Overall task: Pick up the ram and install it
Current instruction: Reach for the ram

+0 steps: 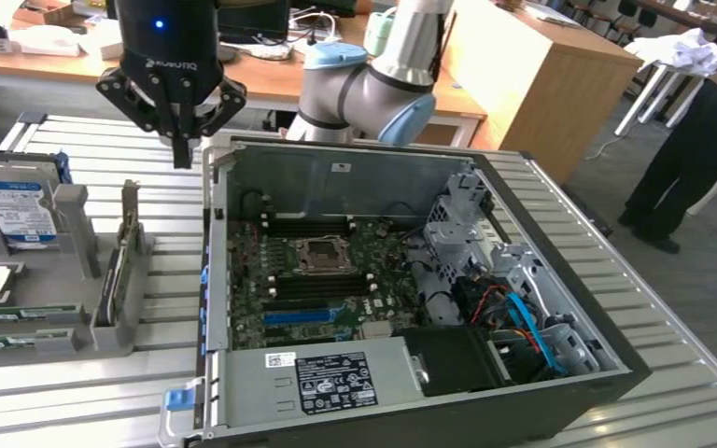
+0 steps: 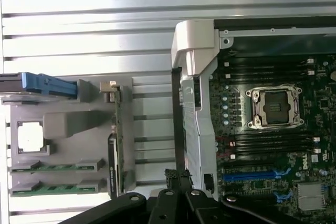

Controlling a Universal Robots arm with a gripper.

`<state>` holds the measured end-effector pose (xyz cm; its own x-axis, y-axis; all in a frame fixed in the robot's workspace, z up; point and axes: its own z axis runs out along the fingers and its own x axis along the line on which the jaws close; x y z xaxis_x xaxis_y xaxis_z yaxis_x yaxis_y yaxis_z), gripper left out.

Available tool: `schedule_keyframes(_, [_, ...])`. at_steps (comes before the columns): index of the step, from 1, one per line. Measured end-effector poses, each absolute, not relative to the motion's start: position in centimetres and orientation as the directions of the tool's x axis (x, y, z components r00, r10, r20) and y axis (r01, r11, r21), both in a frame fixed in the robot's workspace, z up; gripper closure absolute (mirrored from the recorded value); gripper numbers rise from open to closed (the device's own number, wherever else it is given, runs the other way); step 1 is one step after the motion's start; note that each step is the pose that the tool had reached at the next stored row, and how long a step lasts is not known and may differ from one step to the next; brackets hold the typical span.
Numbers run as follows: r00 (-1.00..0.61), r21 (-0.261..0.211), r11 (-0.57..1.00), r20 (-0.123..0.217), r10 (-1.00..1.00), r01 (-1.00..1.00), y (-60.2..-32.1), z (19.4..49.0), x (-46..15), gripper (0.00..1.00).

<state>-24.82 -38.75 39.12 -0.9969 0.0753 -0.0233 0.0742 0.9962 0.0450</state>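
Green ram sticks (image 2: 55, 167) lie in the grey holder (image 2: 68, 124) on the bench (image 1: 72, 149). We see the black jaws squeezed shut, holding nothing, up above the bench beside the computer case (image 1: 333, 173).

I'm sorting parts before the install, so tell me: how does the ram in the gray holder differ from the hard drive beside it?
The ram sticks are thin, narrow and green; the hard drive is boxy and silver with a blue-white label. The ram sticks lie low in their slots; the hard drive stands upright and rises well above them. Both sit in the gray holder, and the pincer holds neither.
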Motion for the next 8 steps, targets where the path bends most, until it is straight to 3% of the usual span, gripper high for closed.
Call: schedule_keyframes(8, [-0.997, 0.045, 0.996, -0.023, 0.075, 0.074, -38.6, 39.1, -26.8, 0.89])
